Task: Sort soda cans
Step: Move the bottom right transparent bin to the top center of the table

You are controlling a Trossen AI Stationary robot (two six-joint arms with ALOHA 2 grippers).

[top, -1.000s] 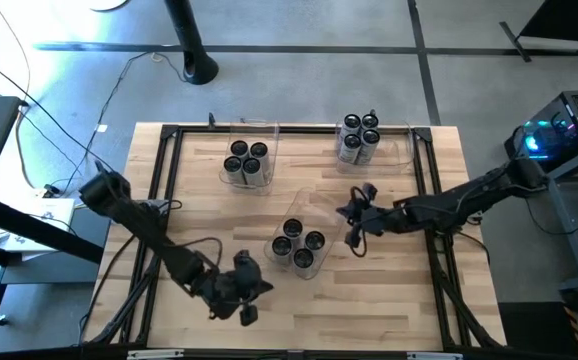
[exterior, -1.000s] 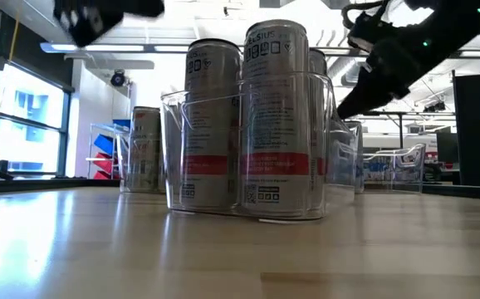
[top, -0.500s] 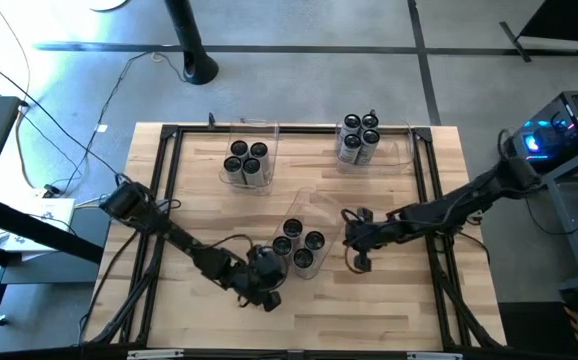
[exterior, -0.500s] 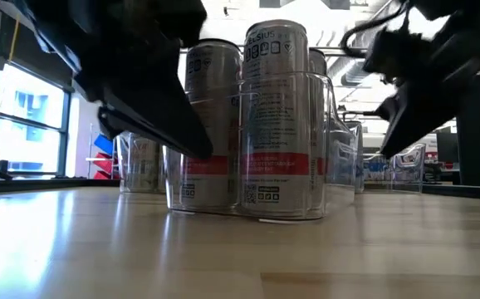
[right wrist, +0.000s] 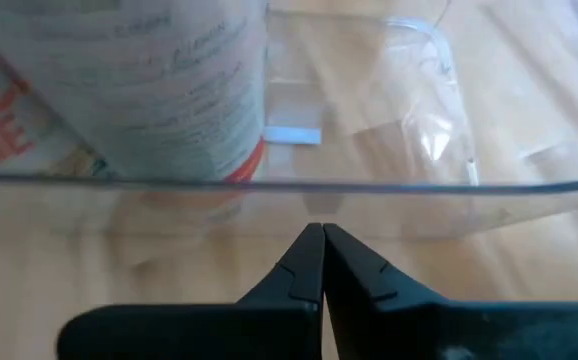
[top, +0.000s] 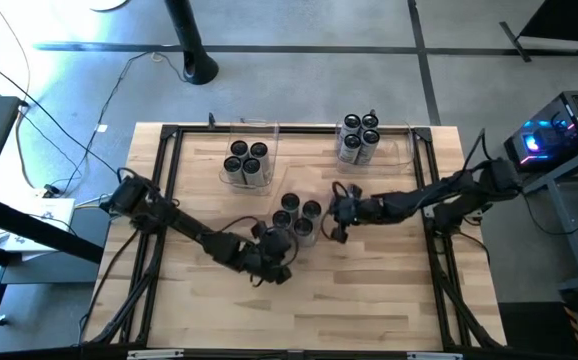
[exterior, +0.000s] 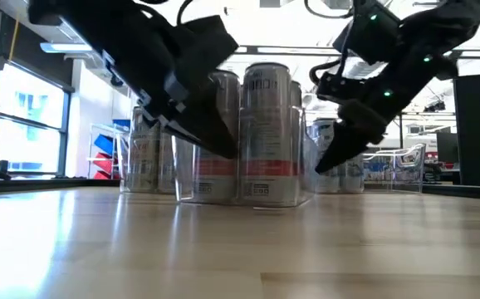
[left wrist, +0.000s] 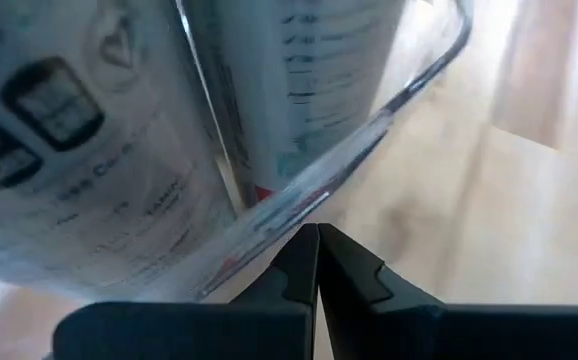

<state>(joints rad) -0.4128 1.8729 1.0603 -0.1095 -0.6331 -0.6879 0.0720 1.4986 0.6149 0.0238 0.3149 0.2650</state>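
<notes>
Several grey soda cans stand upright in a clear plastic bin at mid-table. Two more clear bins of cans sit near the far edge, one left of centre and one right of centre. My left gripper is shut at the middle bin's near side. My right gripper is shut at that bin's right side. In the low view the left gripper and the right gripper flank the bin. My left gripper presses its shut fingertips against the middle bin's near wall, low down, slanting in from the table's near left. The bin stands flat on the table. My right gripper sets its shut fingertips against the bin's right wall, slanting down from the table's right.
A black frame runs around the wooden table top. Bare wood lies along the near edge and at the left of the table. Cables trail from both arms across the surface.
My left gripper swept from the near-left part of the table up to the middle bin. My right gripper dipped toward the near edge, then moved left to the bin's right side. The bin with its cans slid toward the far edge.
</notes>
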